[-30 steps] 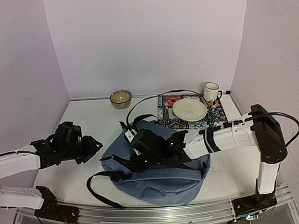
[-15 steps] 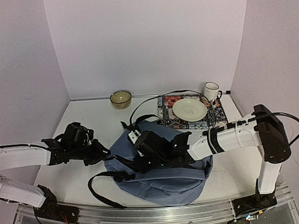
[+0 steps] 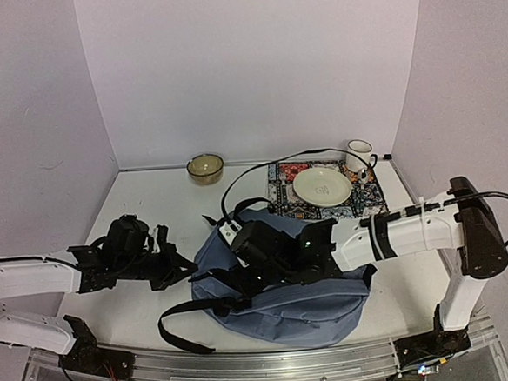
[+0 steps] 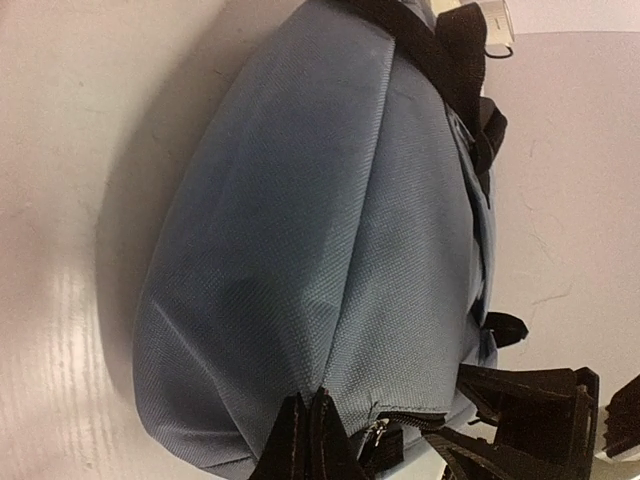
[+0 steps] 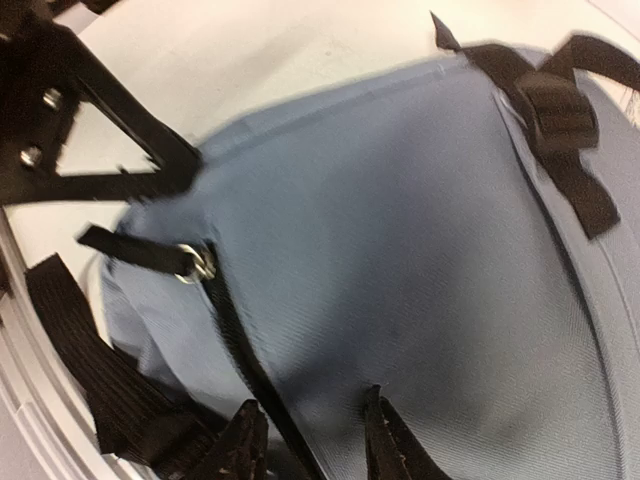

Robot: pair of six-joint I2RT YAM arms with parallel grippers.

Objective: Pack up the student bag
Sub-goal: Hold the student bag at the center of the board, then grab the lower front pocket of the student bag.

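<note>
- Top view: student bag (image 3: 288,301) lies flat on the table (image 3: 150,206), with a plate (image 3: 322,186) behind it.
- Left wrist alone: left gripper (image 4: 310,410) clenched at the bag's zippered edge.
- Right wrist alone: right gripper (image 5: 311,415) parted, astride the bag's zipper.

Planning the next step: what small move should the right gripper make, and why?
Probably reach to the zipper pull and pinch it: the student bag looks zipped, the right gripper is open short of the pull, the left gripper pinches the bag's edge.
</note>
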